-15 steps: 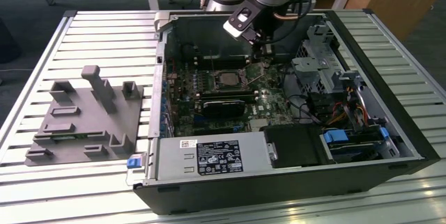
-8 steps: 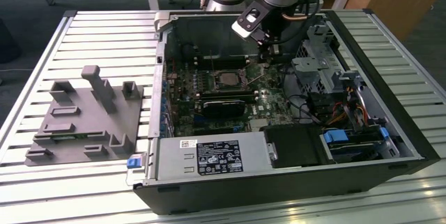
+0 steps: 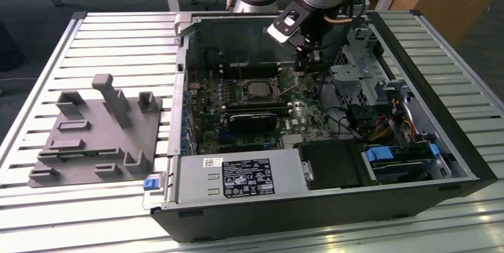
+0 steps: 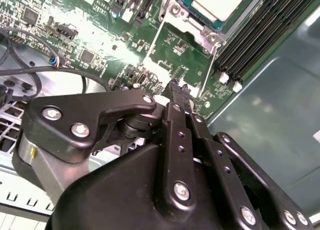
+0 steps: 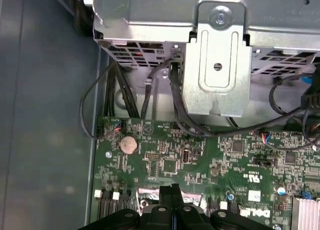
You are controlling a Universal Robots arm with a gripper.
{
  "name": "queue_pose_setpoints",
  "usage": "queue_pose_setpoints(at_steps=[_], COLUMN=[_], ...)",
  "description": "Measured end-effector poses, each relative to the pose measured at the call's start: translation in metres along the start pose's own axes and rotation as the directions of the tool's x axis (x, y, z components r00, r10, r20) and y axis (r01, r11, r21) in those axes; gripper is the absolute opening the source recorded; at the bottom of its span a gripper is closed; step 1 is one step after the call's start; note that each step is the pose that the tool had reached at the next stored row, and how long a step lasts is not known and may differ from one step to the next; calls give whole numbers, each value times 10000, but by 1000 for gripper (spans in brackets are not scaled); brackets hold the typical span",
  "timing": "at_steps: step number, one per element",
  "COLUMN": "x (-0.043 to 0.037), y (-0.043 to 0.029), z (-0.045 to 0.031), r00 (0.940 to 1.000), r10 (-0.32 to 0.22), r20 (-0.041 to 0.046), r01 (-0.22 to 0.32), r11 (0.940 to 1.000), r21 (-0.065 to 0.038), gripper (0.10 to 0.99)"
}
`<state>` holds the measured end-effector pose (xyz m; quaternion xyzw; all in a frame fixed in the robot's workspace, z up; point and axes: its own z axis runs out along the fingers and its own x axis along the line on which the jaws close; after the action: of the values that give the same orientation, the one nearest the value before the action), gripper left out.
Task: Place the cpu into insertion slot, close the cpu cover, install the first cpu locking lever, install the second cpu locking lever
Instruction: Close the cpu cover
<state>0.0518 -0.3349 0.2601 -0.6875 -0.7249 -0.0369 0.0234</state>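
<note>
Two thin locking levers [image 4: 154, 42] stand apparently unlatched beside the cpu [image 4: 219, 1], which sits on the green motherboard [image 4: 175, 47] beneath the closed cpu cover [image 4: 197, 24]. Latching the first lever is judged the step in hand: press near the rod's free end, sweeping steadily, clear of board components. The hand [image 4: 176, 86], fingers pressed together on nothing, hangs inside the open case [image 3: 315, 217] just beside the nearer lever [image 4: 209, 70].

The exterior view looks down from afar on the whole computer case [image 3: 236, 229] on the table [image 3: 102, 35]; both wrist views closely face its motherboard [image 4: 185, 45] [image 5: 220, 165].
</note>
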Motion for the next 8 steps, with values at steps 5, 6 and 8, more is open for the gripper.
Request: queue_pose_setpoints(at_steps=[5, 6, 8], x=[12, 18, 26], y=[41, 48, 61], z=[21, 26, 37], r00=[10000, 9999, 9998], r10=[67, 110, 212], r20=[0, 3, 5], r01=[-67, -110, -212], r11=[10000, 9999, 9998], r21=[-7, -10, -19], gripper=[106, 106, 106])
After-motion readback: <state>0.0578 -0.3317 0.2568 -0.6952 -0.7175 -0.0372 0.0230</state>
